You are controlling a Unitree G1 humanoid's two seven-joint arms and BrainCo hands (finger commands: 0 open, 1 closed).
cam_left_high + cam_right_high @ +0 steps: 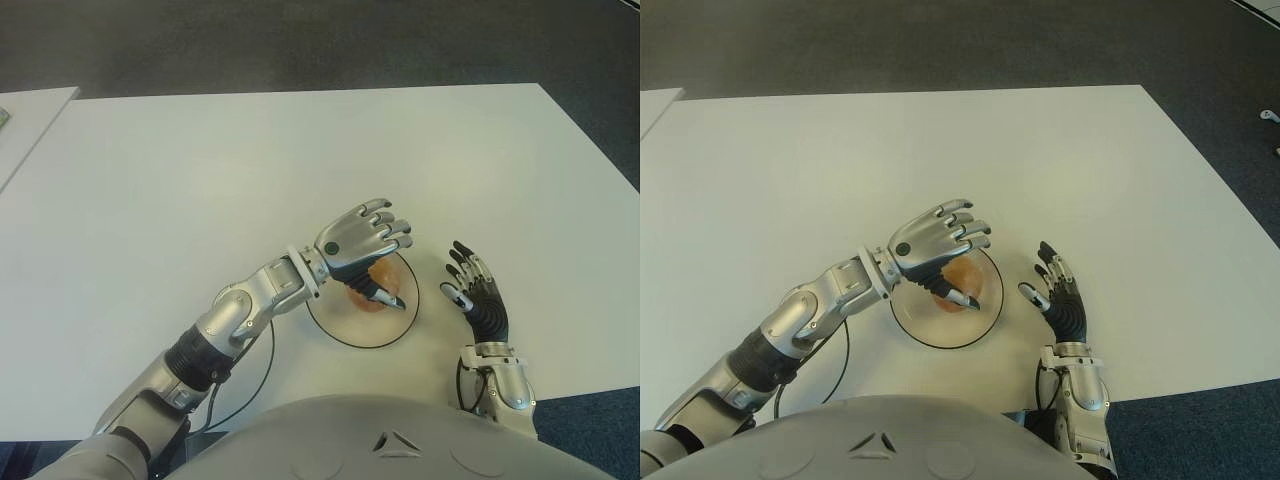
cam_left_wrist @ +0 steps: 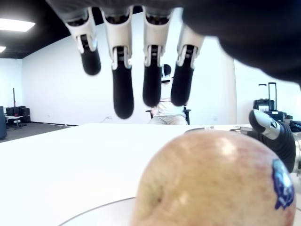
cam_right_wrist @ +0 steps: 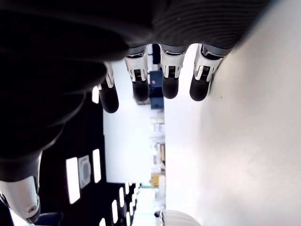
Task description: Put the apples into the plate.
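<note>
Left eye view: left hand (image 1: pixel 362 243) over plate (image 1: pixel 340 328), apple (image 1: pixel 373 297) inside. Right hand (image 1: pixel 474 287) at plate's 3 o'clock, empty. Left wrist view: fingers (image 2: pixel 123 89) extended, releasing apple (image 2: pixel 214 181). Next: lift clear.

One apple (image 2: pixel 216 181) sits in the plate (image 1: pixel 340 331), a shallow clear round dish with a dark rim lying flat on the white counter (image 1: pixel 200 180). The apple is pale yellow blushed red, with a small dark sticker on its side.
</note>
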